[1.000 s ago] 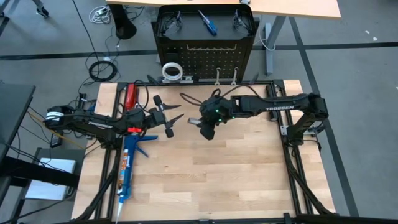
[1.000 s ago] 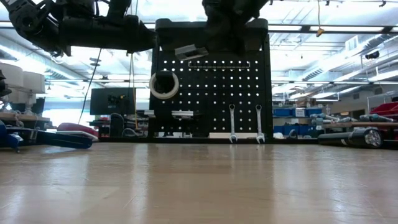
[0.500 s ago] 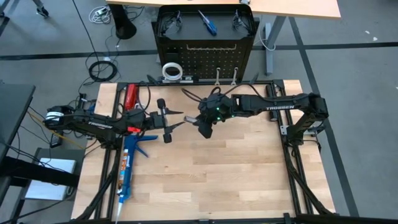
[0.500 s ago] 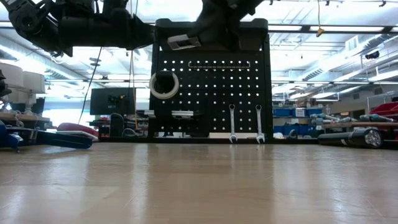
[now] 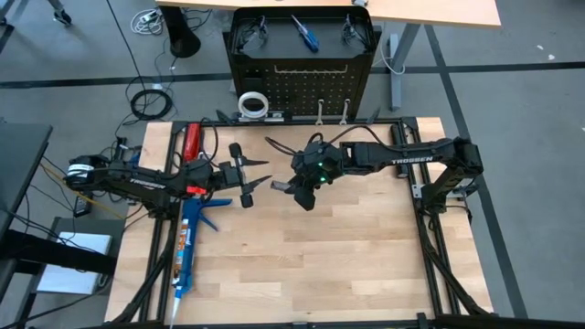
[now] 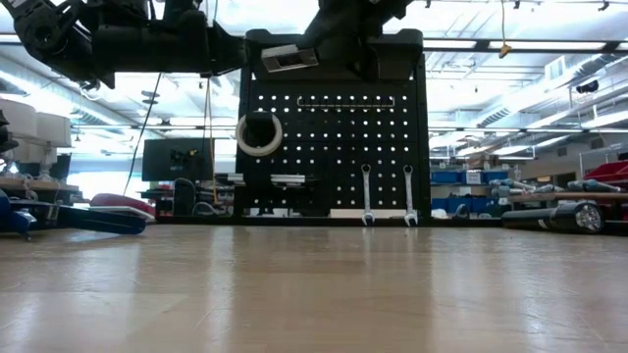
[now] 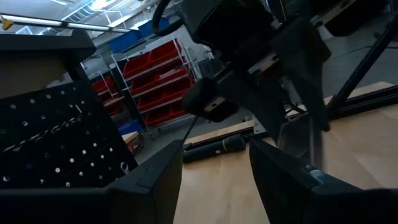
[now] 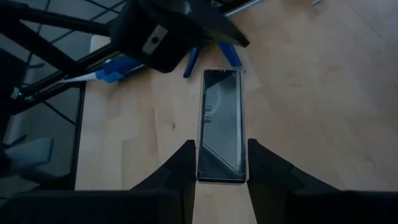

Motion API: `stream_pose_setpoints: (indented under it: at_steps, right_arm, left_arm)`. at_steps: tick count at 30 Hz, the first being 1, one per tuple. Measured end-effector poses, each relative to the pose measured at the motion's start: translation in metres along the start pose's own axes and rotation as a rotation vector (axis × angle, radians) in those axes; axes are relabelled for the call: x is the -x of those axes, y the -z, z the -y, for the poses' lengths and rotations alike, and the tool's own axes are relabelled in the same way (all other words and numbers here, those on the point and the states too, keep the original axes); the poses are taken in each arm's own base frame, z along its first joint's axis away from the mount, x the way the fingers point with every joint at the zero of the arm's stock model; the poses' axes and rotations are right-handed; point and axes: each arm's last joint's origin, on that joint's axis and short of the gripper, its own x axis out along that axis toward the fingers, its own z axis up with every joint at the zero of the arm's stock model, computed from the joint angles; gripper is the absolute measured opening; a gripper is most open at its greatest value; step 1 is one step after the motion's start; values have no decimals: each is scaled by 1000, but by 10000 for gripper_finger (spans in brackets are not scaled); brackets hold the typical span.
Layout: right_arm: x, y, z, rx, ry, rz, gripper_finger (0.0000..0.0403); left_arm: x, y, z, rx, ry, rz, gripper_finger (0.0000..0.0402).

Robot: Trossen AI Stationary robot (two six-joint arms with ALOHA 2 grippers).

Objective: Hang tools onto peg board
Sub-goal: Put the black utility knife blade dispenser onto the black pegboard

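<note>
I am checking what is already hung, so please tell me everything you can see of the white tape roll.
The white tape roll is a flat ring, white and smooth as it looks, with a dark hollow middle. It hangs upright against the left part of the peg board, about halfway up, with its open face toward the table. The peg that carries it cannot be made out. Nothing else touches it.

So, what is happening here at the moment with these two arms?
The robot is hanging tools on the peg board. The right gripper holds a flat, clear rectangular piece between its fingers, raised above the wooden table near its middle. What this piece is I cannot tell. The left gripper is open and empty, close beside it, pointing toward the piece. On the board already hang a white tape roll and two wrenches. A blue caulking gun lies on the left side of the table.
</note>
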Motion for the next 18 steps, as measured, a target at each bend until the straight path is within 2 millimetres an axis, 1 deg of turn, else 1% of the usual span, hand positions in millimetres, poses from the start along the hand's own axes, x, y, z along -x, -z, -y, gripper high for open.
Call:
stream_pose_setpoints:
  at_steps: [9, 18]
  right_arm:
    - [0, -3, 1, 3, 0, 28, 117]
    - [1, -5, 5, -5, 3, 35, 117]
  left_arm:
    - [0, 0, 1, -1, 43, 10, 193]
    - [0, 2, 2, -30, 62, -6, 193]
